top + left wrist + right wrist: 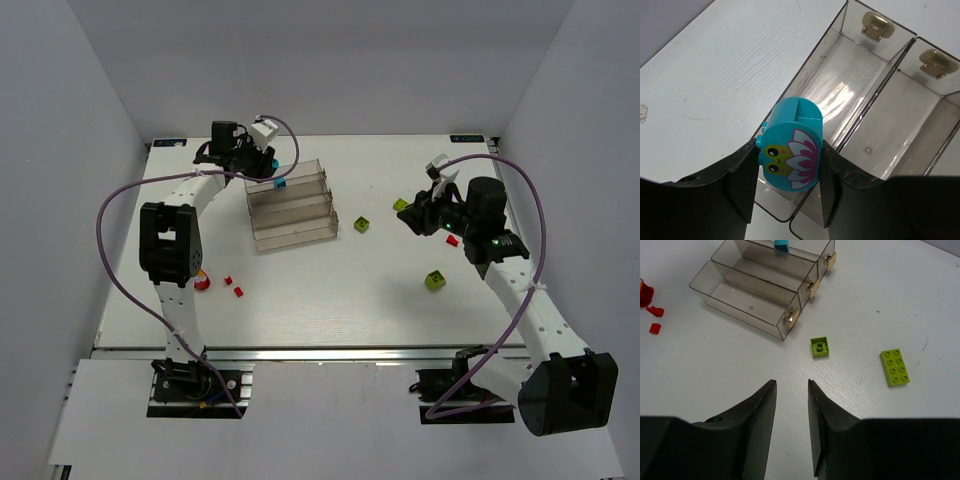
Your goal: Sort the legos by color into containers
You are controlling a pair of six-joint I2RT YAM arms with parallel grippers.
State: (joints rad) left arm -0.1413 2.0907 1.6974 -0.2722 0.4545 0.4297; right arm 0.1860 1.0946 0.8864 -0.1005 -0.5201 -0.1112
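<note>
Left fingers point(742, 185) around cyan brick point(790, 145), arm point(195, 190) outstretched above rear trough point(305, 172)

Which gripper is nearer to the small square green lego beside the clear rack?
Right. The right gripper has the square green lego just ahead of its fingers. The left gripper holds a cyan brick over the rack, on its far side from the lego.
</note>
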